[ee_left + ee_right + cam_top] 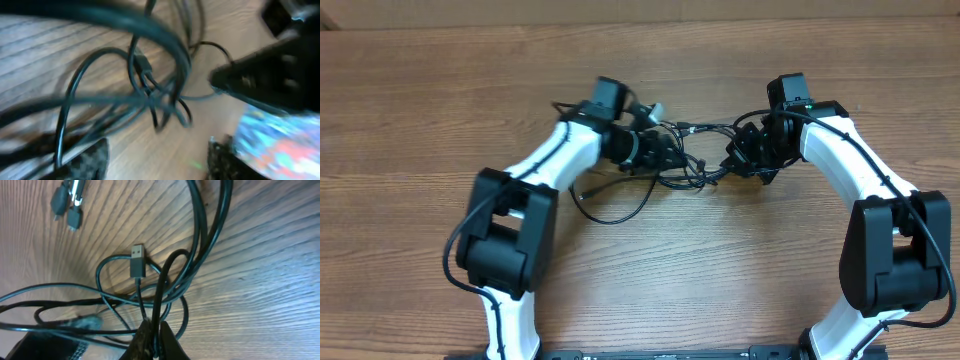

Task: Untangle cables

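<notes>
The cables [692,165] lie as a black tangle on the wooden table between my two grippers, with one loose loop [616,212] trailing to the front left. My left gripper [665,152] is at the tangle's left side; in the blurred left wrist view its fingers [157,162] stand wide apart, with cable loops [150,95] just ahead of them. My right gripper [738,160] is at the tangle's right side. In the right wrist view its fingers [155,337] are shut on one black cable strand [161,287]. A USB plug [138,261] lies close ahead.
Two more plug tips [67,202] lie on the wood at the top left of the right wrist view. The right gripper's dark body [272,75] shows close in the left wrist view. The wooden table [410,120] extends all around.
</notes>
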### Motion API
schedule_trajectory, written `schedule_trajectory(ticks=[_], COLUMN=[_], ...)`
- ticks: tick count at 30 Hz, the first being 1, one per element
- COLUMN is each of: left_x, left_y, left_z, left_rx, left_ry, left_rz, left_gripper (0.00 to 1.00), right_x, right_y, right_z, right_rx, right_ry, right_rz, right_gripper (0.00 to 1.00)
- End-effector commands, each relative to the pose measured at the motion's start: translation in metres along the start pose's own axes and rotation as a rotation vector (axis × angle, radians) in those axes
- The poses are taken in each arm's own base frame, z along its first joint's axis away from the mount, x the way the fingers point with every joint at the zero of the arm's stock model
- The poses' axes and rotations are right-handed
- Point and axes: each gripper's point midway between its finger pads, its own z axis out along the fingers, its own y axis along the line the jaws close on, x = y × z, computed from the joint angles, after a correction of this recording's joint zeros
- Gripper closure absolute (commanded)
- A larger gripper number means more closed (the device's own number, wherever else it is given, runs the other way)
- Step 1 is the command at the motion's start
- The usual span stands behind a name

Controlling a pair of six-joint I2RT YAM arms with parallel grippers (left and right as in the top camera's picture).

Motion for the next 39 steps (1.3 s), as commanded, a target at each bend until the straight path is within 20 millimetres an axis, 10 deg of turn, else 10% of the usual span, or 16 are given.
schedule_trajectory(ticks=[1, 9, 22, 28, 32, 39], left_x=[-0.014, -0.029, -0.055, -0.05, -0.053, -0.014], left_y=[0.018, 0.015, 0.007, 0.026, 0.001, -0.029], left_z=[0.019, 0.036, 0.043, 0.06, 0.059, 0.026], left_rx=[-0.242, -0.418, -0.43, -0.451, -0.367, -0.197], left_ry=[-0.112, -0.294, -0.457, -0.421, -0.358, -0.109], left_rz=[-0.071, -0.125, -0.124, -0.113, 0.091, 0.347], left_gripper=[0.3, 0.15, 0.22, 0.63, 0.93, 0.96], right_x=[-0.002, -0.001, 0.0, 0.0, 0.0, 0.024], right_y=[-0.001, -0.002, -0.003, -0.003, -0.003, 0.056], right_z=[-0.007, -0.007, -0.007, -0.006, -0.007, -0.026], right_rx=[0.009, 0.011, 0.018, 0.018, 0.014, -0.362], right_ry=[-0.043, -0.04, -0.034, -0.035, -0.032, 0.152], right_rz=[-0.04, -0.045, -0.065, -0.065, -0.066, -0.25], right_gripper=[0.96, 0.96, 0.96, 0.96, 0.96, 0.96])
